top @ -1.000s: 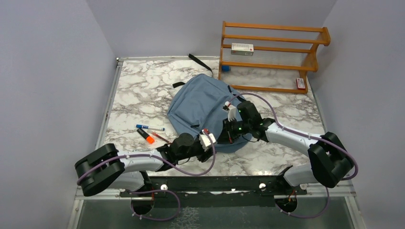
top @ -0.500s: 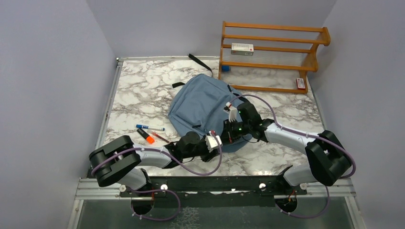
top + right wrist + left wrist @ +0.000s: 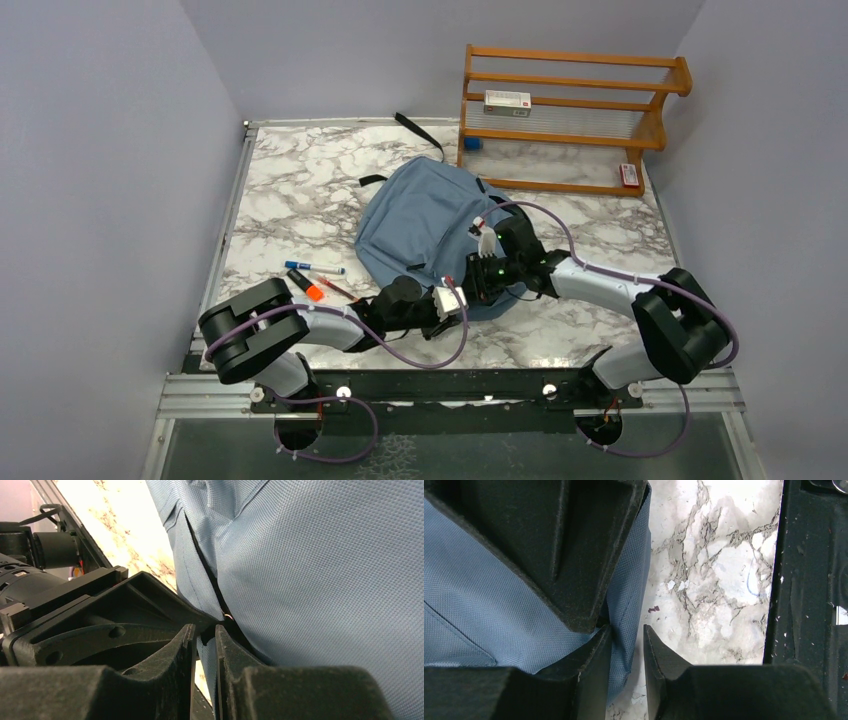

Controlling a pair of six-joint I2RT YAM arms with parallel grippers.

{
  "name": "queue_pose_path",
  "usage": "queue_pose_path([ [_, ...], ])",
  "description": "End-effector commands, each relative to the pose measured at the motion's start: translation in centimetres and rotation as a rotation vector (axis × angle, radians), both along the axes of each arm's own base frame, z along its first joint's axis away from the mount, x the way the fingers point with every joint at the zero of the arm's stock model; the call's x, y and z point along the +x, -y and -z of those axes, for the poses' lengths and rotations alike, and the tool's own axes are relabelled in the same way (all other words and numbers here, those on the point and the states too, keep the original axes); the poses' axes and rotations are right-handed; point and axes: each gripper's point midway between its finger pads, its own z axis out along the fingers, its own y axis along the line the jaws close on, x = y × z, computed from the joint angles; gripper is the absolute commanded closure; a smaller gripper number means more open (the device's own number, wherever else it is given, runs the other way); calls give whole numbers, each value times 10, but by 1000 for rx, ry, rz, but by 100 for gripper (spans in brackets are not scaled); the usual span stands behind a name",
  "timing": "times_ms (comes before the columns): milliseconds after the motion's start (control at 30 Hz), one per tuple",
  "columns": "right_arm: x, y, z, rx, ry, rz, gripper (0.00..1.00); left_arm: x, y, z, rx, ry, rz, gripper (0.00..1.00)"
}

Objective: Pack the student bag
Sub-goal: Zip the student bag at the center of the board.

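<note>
Fabric along the near rim of the student bag [image 3: 425, 220] sits between both tools, probably so the mouth can be pulled open for packing. The bag lies flat on the marble table [image 3: 290, 190], right of the pens [image 3: 315, 270]. The left gripper [image 3: 627, 647] stands slightly apart around a fold, not yet pinching it. The right gripper [image 3: 205, 642] shows a slim gap at the zipper seam; I cannot tell whether it grips.

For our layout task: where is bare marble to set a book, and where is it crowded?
Free: far-left marble between bag and wall; right patch bordered by shelf and bag. Crowded: bag's near edge, where left tool and right tool meet; pens beside it.
</note>
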Motion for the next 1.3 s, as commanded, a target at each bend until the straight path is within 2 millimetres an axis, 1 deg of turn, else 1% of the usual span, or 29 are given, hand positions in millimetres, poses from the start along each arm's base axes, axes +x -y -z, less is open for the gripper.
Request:
queue_pose_path([
  [0,6,4,5,-38,11,19,75,-16,5,2,-11,-45,70,71],
  [167,7,6,7,-54,11,23,74,-17,6,3,-11,-51,73,71],
  [333,7,7,11,-67,3,28,69,-17,5,3,-10,-50,75,71],
  [433,9,6,12,-70,6,33,69,-17,6,2,-13,-49,75,71],
  [500,11,6,12,-70,9,37,73,-17,6,1,-15,-50,74,71],
  [733,16,4,10,-62,23,52,98,-17,6,2,-14,-48,78,72],
  [867,18,7,6,-72,50,70,99,-20,6,1,-18,-52,93,71],
  [933,21,10,1,-73,74,82,100,-21,6,-2,-24,-49,94,69],
  [1033,25,11,-11,-61,119,104,99,-22,4,-13,-54,-25,104,59],
  [1133,29,9,-28,-29,166,109,99,-18,0,-31,-91,35,81,52],
  [1267,29,6,-43,12,208,87,99,-10,-7,-57,-145,105,34,44],
])
